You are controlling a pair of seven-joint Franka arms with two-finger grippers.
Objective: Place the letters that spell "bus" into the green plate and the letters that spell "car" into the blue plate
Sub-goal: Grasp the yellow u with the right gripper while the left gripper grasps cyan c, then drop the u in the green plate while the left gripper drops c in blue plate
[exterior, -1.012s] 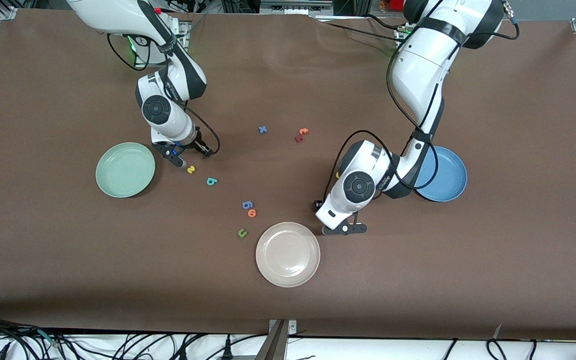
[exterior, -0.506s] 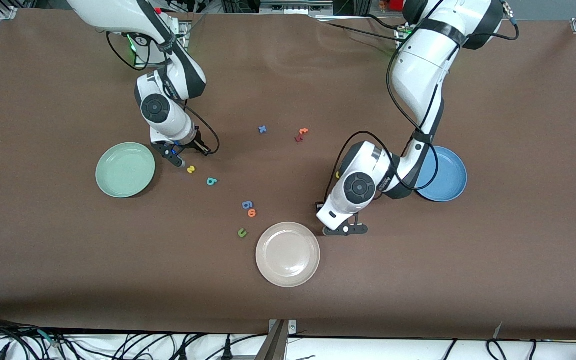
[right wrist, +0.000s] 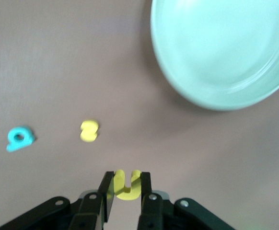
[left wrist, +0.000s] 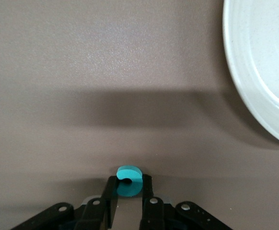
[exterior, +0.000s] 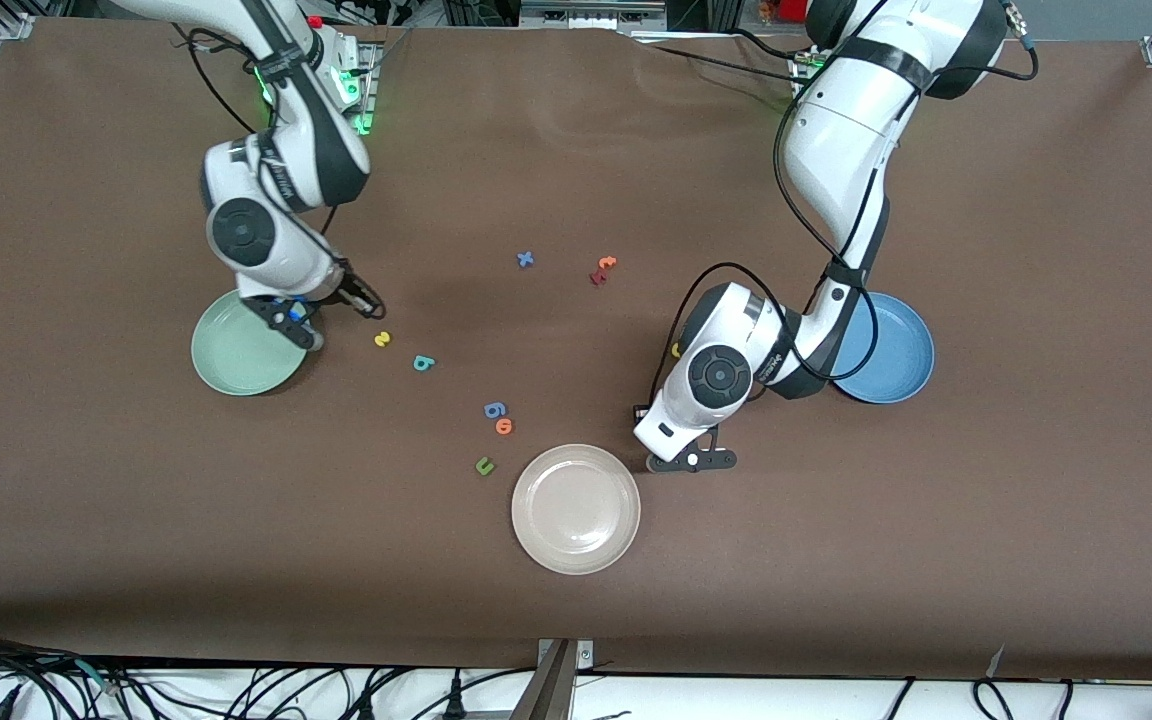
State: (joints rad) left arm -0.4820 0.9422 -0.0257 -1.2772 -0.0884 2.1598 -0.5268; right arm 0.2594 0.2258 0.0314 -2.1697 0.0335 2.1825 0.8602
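Note:
My right gripper (exterior: 304, 335) hangs beside the green plate (exterior: 231, 360) toward the left arm's end, shut on a yellow "u" (right wrist: 127, 189). The yellow "s" (exterior: 382, 339) and the teal "b" (exterior: 422, 363) lie on the table beside that plate. My left gripper (exterior: 691, 461) is low at the table beside the beige plate (exterior: 576, 530), shut on a teal "c" (left wrist: 129, 173). A yellow letter (exterior: 675, 350) peeks out beside the left arm's wrist. The blue plate (exterior: 901, 375) lies partly under the left arm.
A blue "6" (exterior: 495, 410), an orange "o" (exterior: 504, 426) and a green "u" (exterior: 484, 465) lie mid-table. Farther from the camera are a blue "x" (exterior: 525, 259) and orange and red letters (exterior: 604, 268).
My right arm has swung from beside the yellow "s" toward the green plate, carrying the yellow "u". My left gripper has stayed put and closed on the teal "c".

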